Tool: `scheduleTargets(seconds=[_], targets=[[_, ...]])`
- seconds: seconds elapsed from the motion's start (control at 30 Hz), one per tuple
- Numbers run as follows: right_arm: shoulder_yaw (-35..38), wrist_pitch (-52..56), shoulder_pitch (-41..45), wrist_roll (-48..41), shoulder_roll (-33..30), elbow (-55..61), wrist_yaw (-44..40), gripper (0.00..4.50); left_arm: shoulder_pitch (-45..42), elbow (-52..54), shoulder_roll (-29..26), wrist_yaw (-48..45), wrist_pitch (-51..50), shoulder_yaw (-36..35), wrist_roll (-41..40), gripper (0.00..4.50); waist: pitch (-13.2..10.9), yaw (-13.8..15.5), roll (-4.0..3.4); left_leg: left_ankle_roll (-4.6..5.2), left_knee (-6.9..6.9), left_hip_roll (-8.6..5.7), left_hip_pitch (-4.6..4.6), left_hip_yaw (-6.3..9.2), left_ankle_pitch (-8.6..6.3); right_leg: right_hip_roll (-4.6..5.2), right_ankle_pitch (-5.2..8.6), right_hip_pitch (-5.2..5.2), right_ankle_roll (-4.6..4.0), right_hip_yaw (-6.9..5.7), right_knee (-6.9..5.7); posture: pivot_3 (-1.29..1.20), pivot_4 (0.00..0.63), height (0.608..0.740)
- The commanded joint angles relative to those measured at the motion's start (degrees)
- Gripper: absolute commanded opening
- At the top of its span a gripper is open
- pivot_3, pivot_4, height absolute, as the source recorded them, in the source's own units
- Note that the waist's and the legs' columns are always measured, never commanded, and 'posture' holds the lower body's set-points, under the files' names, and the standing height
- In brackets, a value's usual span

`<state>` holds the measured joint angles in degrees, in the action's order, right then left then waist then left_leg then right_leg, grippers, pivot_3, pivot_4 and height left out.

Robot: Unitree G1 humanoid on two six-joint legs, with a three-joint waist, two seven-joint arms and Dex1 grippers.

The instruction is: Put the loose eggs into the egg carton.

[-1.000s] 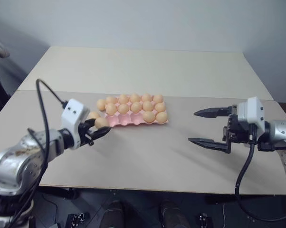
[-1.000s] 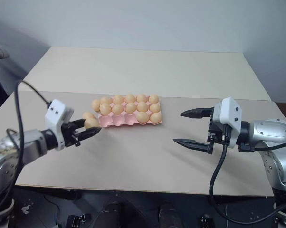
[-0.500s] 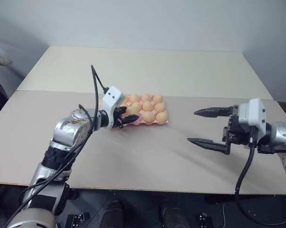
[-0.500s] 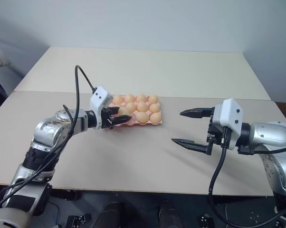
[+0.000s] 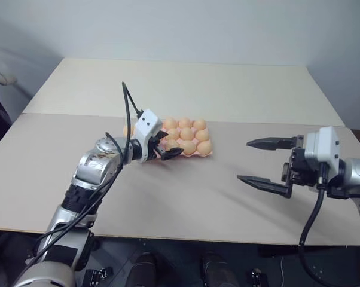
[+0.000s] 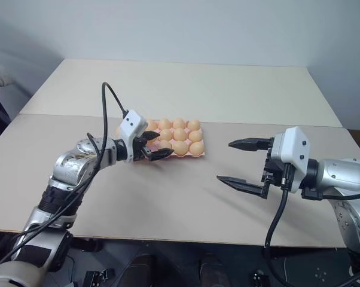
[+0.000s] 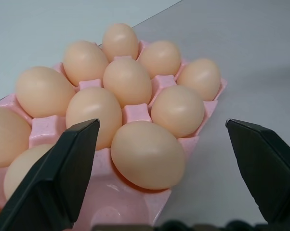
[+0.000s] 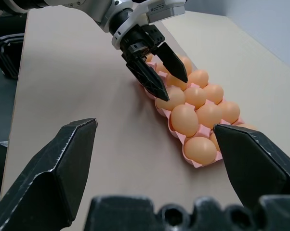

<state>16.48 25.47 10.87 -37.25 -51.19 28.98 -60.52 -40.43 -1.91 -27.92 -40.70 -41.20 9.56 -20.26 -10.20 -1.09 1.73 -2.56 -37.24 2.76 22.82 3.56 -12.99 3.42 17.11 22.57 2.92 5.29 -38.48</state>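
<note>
The worktop (image 5: 186,197) is a pale board carrying the whole scene. The egg carton (image 5: 199,154) lies flat near the centre of the worktop, toward its far half, long side across the robot's front. It is a thin moulded tray, judged light and slightly flexible; it would slide if pushed from the side.

The right gripper (image 5: 268,161) hangs above the worktop's right part, well apart from the carton, jaws spread wide and empty.

The left gripper (image 5: 166,146) sits over the carton's near edge at its left end. Its fingers (image 7: 63,178) are spread, one on either side of an egg (image 7: 147,155) resting in a near-row cup, touching neither side of it. At least one cup beside that egg, at the tray's near edge, shows bare pink.

The loose eggs (image 6: 179,136), as far as the views show, all sit in carton cups but one, which is visible on the bare worktop just left of the tray, though the left arm hides the tray's left end.

Handling judgement: each egg is smooth, rigid, brittle and likely slippery. Take hold across the widest middle with light force. Lower it fully into a cup before release, and avoid knocking neighbours.
</note>
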Motion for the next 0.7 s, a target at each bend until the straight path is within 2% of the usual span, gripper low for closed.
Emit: scheduleTargets(seconds=[0.03,0.2,0.3,0.37,0.47,0.6,0.7], targets=[[1.97,-0.28,0.38,-1.26,-0.78,1.53,0.48,4.5,0.24,4.6,-2.17,-0.42,-0.64,-4.12,-1.05,4.44,0.0,-0.09,0.0,0.0,0.0,0.0,0.0,0.01,0.0,0.0,0.0,0.0,0.0,-0.01,0.0,0.0,0.15,0.74],[1.27,-0.45,0.75,-1.45,-0.48,1.21,0.2,4.5,3.68,13.96,-9.67,-3.85,-3.99,-13.36,-6.64,4.44,0.0,-0.5,0.0,0.0,0.01,0.01,0.01,0.02,0.0,-0.01,0.0,0.02,0.0,-0.01,-0.02,0.0,0.15,0.74],[0.21,-1.05,1.54,-1.15,-0.36,-0.04,-0.73,4.5,11.82,18.95,-15.7,-9.01,0.06,-22.18,-9.42,4.44,0.0,-1.08,-0.02,0.0,0.03,0.03,-0.01,0.02,0.0,-0.01,0.01,0.02,0.01,-0.01,-0.02,0.0,0.15,0.74],[-0.38,-1.5,2.03,-0.81,-0.27,-0.8,-1.41,4.5,17.64,21.1,-17.56,-11.32,3.63,-27.76,-10.62,4.44,0.0,-1.38,-0.03,0.0,0.07,0.04,-0.07,0.0,0.0,0.0,0.01,0.0,0.01,0.02,-0.01,0.0,0.15,0.74],[-1.77,-2.17,3.46,-0.38,0.15,-2.24,-2.36,4.5,30.06,25.65,-16.78,-16.36,9.11,-40.44,-14.86,4.44,-0.01,-1.48,-0.03,0.0,0.08,0.07,-0.12,0.0,0.0,0.01,0.02,-0.07,0.01,-0.02,0.0,0.0,0.15,0.74],[-3.39,-3.31,4.87,0.21,0.56,-4.01,-3.53,4.5,45.63,32.38,-15.84,-21.79,11.03,-50.68,-19.16,4.44,-0.02,-1.25,-0.01,-0.01,0.11,0.09,-0.11,-0.03,-0.01,0.03,0.02,-0.1,0.01,-0.02,0.1,0.0,0.15,0.74],[-4.46,-4.04,5.78,0.68,0.89,-5.47,-4.11,4.5,51.49,34.34,-14.1,-22.68,11.34,-54.16,-23.68,4.44,-0.02,-0.77,-0.01,-0.01,0.14,0.09,-0.2,-0.02,-0.01,0.05,0.02,-0.26,0.01,-0.08,0.23,0.0,0.15,0.74]])
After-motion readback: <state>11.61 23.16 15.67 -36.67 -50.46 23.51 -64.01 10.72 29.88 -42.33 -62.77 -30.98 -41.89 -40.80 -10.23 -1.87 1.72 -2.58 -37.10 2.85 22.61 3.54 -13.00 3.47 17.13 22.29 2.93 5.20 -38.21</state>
